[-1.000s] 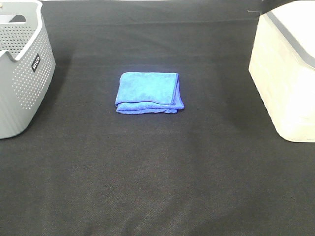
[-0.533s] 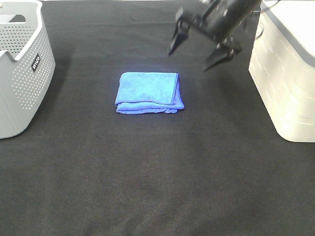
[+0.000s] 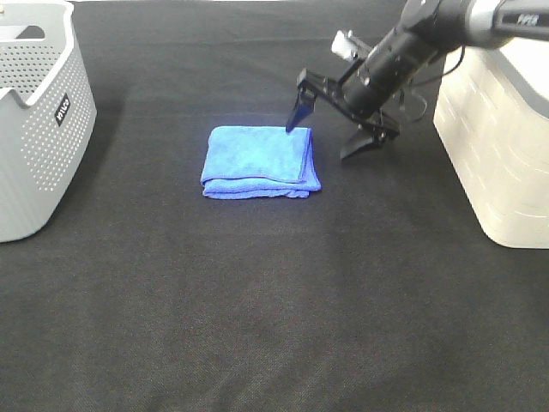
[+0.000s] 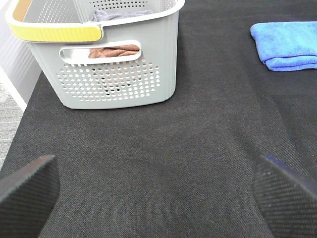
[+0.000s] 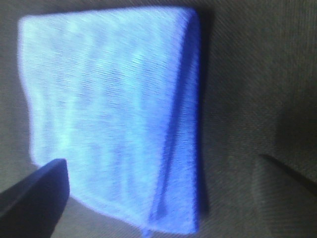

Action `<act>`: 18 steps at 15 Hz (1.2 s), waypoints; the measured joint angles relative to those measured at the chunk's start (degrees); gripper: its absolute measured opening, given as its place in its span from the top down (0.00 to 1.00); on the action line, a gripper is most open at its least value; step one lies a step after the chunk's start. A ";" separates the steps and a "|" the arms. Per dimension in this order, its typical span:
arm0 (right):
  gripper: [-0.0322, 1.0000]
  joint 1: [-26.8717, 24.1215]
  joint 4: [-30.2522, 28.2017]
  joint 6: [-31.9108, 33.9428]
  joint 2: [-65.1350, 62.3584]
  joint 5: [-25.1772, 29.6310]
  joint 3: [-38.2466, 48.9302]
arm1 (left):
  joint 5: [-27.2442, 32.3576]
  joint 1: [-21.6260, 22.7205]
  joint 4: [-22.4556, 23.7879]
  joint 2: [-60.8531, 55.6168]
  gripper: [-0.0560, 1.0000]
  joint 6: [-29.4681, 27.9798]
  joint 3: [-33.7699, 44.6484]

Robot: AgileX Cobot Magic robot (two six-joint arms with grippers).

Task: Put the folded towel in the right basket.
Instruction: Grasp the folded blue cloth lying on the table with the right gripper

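The folded blue towel [image 3: 260,161] lies flat on the black table, mid-table; it also shows in the left wrist view [image 4: 286,44] and fills much of the right wrist view [image 5: 114,114]. My right gripper [image 3: 326,136] is open and empty, low over the towel's far right corner, one finger at the towel's edge, the other beside it over bare table. The right basket [image 3: 502,129], whitish with a grey rim, stands at the right edge. My left gripper [image 4: 158,193] is open and empty, outside the exterior view, its fingertips [image 4: 27,191] over bare table.
A grey perforated basket [image 3: 34,120] stands at the left edge; in the left wrist view [image 4: 114,74] it holds folded cloths and has a yellow rim. The table is covered in black cloth [image 3: 274,300].
The right arm came into view from the far right and dropped down and left toward the towel's far right corner, gripper open. The towel has not moved.
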 joint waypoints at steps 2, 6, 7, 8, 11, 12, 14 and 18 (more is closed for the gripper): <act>0.05 0.00 0.17 -0.40 2.12 -0.80 0.00 | 0.00 0.00 0.00 0.00 0.01 0.00 0.00; 0.06 -0.06 1.38 -0.40 3.09 -1.20 -0.63 | 0.00 0.00 0.00 0.00 0.01 0.00 0.00; 0.06 -0.06 1.78 -0.40 3.27 -1.20 -0.63 | 0.00 0.00 0.00 0.00 0.01 0.00 0.00; 0.06 0.11 3.44 -0.40 3.67 -1.32 -0.86 | 0.00 0.00 0.00 0.00 0.01 0.00 0.00; 0.08 3.04 12.20 -4.18 6.30 -2.81 -1.49 | 0.00 0.00 0.00 0.00 0.01 0.00 0.00; 0.09 4.41 15.99 -5.50 7.33 -3.21 -1.72 | 0.00 0.00 0.00 0.00 0.01 0.00 0.00; 0.14 6.76 22.86 -8.02 9.11 -3.84 -2.01 | 0.00 0.00 0.00 0.00 0.01 0.00 0.00; 0.46 7.05 23.03 -8.02 9.74 -5.27 -1.72 | 0.00 0.00 0.00 0.00 0.01 0.00 0.00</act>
